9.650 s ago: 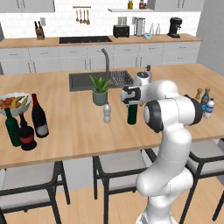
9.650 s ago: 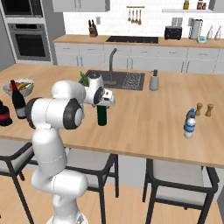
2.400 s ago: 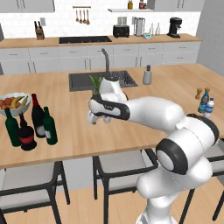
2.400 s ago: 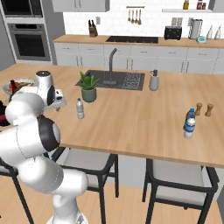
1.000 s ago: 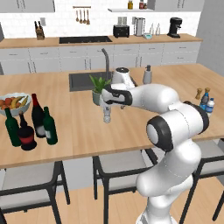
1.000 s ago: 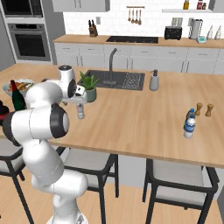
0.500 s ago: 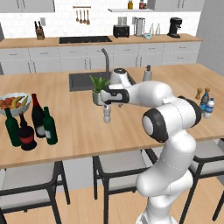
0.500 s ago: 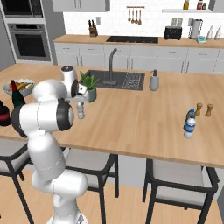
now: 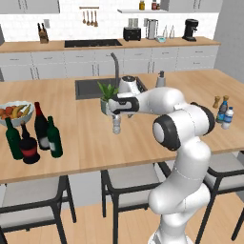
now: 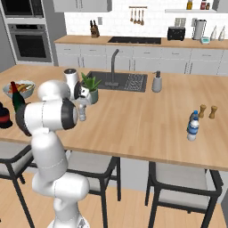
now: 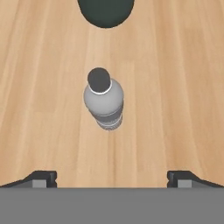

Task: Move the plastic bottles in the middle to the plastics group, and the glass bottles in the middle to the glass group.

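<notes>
Currently the small plastic bottle (image 11: 104,99) stands upright on the wooden counter (image 9: 143,138); it is clear and greyish, with a ribbed lower body and a dark round cap when seen from above. The pincer (image 11: 111,177) hangs directly above it with both fingertips (image 11: 40,178) spread to their widest, and it holds nothing. In the hand view the bottle lies ahead of the tips and between their lines, well apart from each, not touching either. In the left base view the same bottle (image 9: 116,123) stands just below the hand, near the potted plant (image 9: 107,96) beside the sink (image 9: 88,88). At the left end of the counter stand four dark glass bottles: one tall wine bottle (image 9: 40,126), one shorter green bottle (image 9: 54,137), one slim green bottle (image 9: 13,138) and one squat red-labelled bottle (image 9: 29,145), close by a fruit bowl (image 9: 14,111). At the right end stand two small blue-labelled bottles (image 9: 225,114) and two pepper mills (image 9: 219,101).
</notes>
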Motion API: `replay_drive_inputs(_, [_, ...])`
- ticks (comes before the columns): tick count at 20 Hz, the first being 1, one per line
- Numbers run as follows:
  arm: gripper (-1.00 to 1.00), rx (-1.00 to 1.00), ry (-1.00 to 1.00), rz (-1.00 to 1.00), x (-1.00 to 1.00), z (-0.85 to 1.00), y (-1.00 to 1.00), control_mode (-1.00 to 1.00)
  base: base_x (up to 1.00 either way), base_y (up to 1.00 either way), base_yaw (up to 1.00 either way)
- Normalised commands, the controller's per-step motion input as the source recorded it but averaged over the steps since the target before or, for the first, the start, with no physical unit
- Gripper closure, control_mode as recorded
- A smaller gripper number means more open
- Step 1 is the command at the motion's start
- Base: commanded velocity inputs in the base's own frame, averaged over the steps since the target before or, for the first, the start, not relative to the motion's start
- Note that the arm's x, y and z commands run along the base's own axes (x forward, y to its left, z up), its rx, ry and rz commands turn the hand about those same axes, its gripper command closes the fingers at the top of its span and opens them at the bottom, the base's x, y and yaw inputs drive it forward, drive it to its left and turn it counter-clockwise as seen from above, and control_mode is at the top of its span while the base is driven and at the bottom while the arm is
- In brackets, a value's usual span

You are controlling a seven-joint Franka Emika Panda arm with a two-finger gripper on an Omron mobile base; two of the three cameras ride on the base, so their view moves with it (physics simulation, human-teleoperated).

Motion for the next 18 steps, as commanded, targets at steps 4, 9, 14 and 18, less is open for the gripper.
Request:
replay_drive_inputs(4, [-1.00, 0.00, -0.04, 0.00, 0.21, -0.20, 0.06, -1.00, 0.00, 0.00, 0.00])
replay_drive_inputs(9, [-1.00, 0.00, 0.00, 0.00, 0.26, 0.00, 0.02, -1.00, 0.00, 0.00, 0.00])
replay_drive_inputs(14, [-1.00, 0.00, 0.00, 0.00, 0.21, 0.00, 0.00, -1.00, 0.00, 0.00, 0.00])
replay_drive_inputs(18, [-1.00, 0.00, 0.00, 0.00, 0.08, -0.01, 0.00, -1.00, 0.00, 0.00, 0.00])
